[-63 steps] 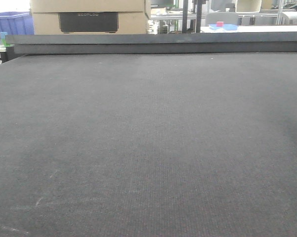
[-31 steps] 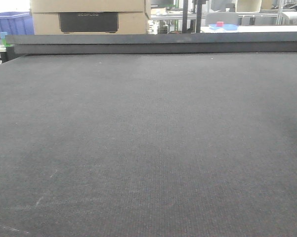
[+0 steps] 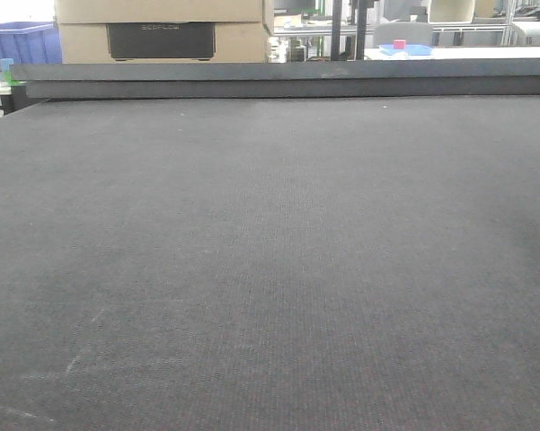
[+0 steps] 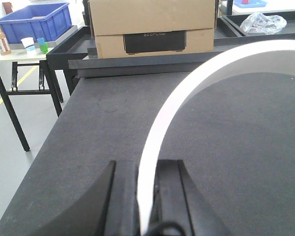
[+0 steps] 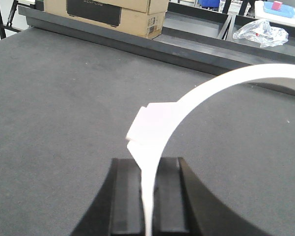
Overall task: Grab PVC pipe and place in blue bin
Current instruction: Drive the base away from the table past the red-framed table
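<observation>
Left claw (image 4: pixel 146 169): two black fingers (image 4: pixel 119 196) stand close together at the bottom of the left wrist view. A white strip (image 4: pixel 186 83) sits in the narrow slot between them, rises ahead of the claw and arcs over to its right. Whether the fingers actually pinch the strip cannot be told.

Right claw (image 5: pixel 147 164): same arrangement. A white strip (image 5: pixel 206 83) comes up from between the black fingers (image 5: pixel 125 196) and bends to the right. A blocky white piece (image 5: pixel 149 123) sits on the strip just ahead of the fingertips. Grip cannot be confirmed here either.

Whether these strips are the PVC pipe cannot be told.

Blue bin (image 4: pixel 37 20): well ahead of the left claw and to its left, off the bench (image 4: pixel 235 147), behind a small side table (image 4: pixel 12 55) that carries a brown bottle (image 4: pixel 1 39) and a cup (image 4: pixel 27 45). The front view shows the bin (image 3: pixel 18 40) past the far left corner of the bench (image 3: pixel 270 269).

Cardboard box (image 4: pixel 152 24): straight ahead of the left claw, beyond the bench's far edge; ahead and left of the right claw (image 5: pixel 108 12).

Crumpled clear plastic bag (image 5: pixel 260 32): ahead and right of the right claw, past the bench edge.

Neither arm shows in the front view.
</observation>
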Controlling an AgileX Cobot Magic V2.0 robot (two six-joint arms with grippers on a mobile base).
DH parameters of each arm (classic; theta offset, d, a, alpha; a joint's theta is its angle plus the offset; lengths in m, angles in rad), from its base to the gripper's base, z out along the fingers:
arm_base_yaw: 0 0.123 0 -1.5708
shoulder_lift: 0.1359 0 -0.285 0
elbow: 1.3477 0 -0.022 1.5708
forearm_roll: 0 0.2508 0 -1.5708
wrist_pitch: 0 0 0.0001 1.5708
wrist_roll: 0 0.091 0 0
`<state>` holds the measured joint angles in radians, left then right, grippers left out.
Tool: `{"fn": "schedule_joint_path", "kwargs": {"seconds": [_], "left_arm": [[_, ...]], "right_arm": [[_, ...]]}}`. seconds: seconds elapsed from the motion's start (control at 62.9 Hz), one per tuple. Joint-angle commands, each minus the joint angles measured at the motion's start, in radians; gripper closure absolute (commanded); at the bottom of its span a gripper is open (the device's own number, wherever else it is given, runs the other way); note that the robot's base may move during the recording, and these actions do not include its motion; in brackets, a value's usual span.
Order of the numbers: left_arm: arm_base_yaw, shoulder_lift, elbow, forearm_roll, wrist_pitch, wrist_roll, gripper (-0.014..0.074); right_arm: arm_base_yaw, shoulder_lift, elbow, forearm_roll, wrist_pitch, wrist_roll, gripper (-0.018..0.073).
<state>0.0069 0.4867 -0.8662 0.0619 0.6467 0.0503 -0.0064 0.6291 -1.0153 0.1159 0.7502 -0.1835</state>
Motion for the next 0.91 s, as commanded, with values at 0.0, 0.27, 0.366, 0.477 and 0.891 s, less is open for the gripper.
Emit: {"fn": "schedule_joint_path", "kwargs": {"seconds": [0.0,0.27,0.366,0.477,0.891], "left_arm": [[-0.005,-0.007,-0.002,-0.002,-0.035,-0.008,0.0707],[-0.005,-0.007,-0.002,-0.002,-0.035,-0.008,0.0707],[-0.005,-0.007,-0.002,-0.002,-0.035,-0.008,0.0707],[-0.005,-0.007,-0.002,-0.002,-0.035,-0.008,0.0707],[-0.005,-0.007,-0.002,-0.002,-0.035,-0.008,0.0707]], "right_arm": [[0.0,-0.004,-0.007,-0.012,-0.018,-0.004,0.0727],[0.0,-0.004,-0.007,-0.012,-0.018,-0.004,0.0727],[0.0,-0.004,-0.007,-0.012,-0.018,-0.004,0.0727],[0.0,-0.004,-0.007,-0.012,-0.018,-0.004,0.0727],[0.0,-0.004,-0.007,-0.012,-0.018,-0.004,0.0727]]}}
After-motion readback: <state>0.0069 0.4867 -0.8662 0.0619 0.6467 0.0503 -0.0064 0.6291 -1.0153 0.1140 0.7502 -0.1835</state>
